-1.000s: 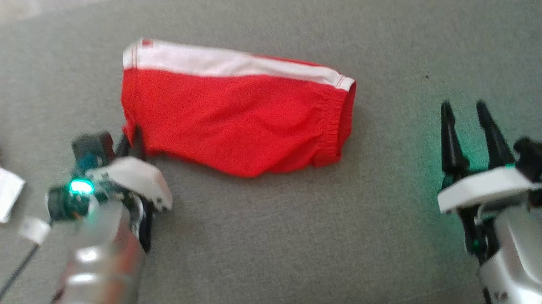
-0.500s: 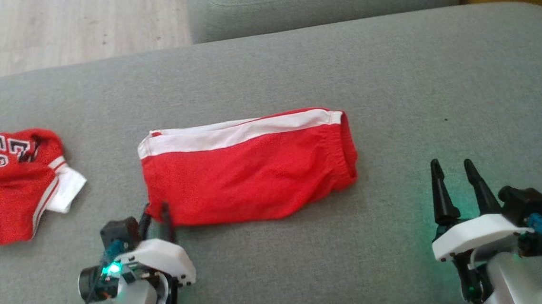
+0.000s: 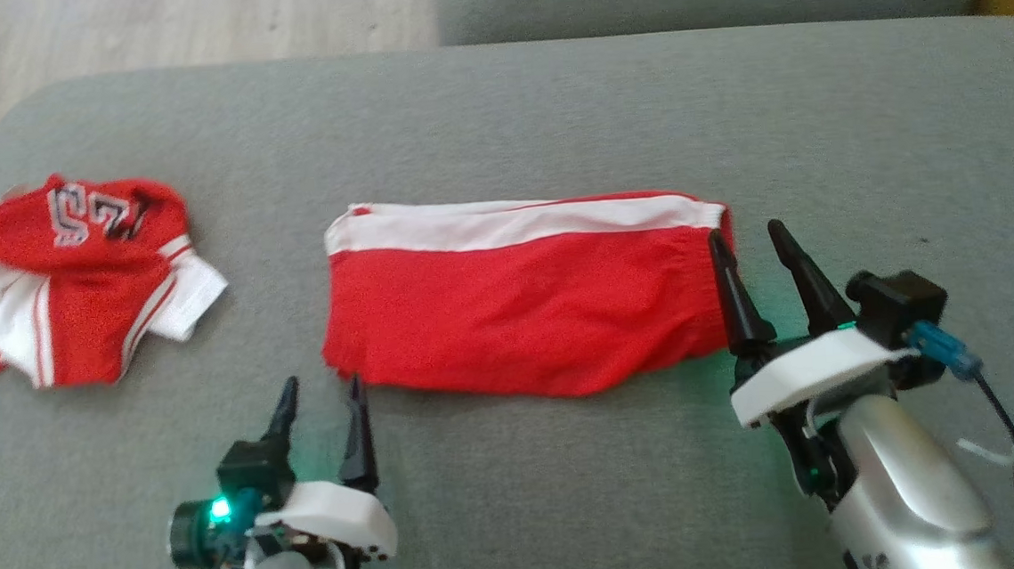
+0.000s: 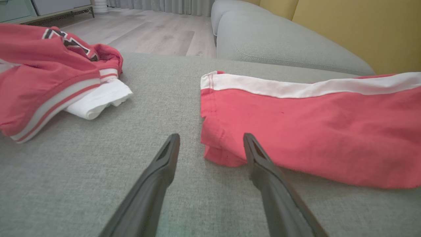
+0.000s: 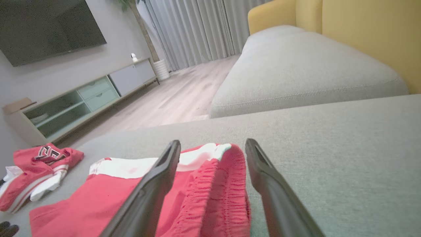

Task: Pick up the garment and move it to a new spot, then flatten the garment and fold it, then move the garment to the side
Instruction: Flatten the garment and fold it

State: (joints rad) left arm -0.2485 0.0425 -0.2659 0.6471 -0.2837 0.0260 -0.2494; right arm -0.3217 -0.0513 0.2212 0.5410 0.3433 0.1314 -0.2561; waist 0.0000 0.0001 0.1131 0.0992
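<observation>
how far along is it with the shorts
Done: the shorts lie flat on the sofa, seemingly folded in half. In hand: nothing gripped; the open left gripper sits by the hem corner, the open right gripper straddles the waistband. Left: probably any further fold, then moving them aside.

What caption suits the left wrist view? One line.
Open left tool at a corner of the red shorts, red jersey lying apart.

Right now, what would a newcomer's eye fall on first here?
The flat red shorts with a white side stripe, midway across the grey fabric cushion. The open left end effector sits off their near left corner, the open right end effector at the waistband end. A crumpled red and white jersey lies far left.
</observation>
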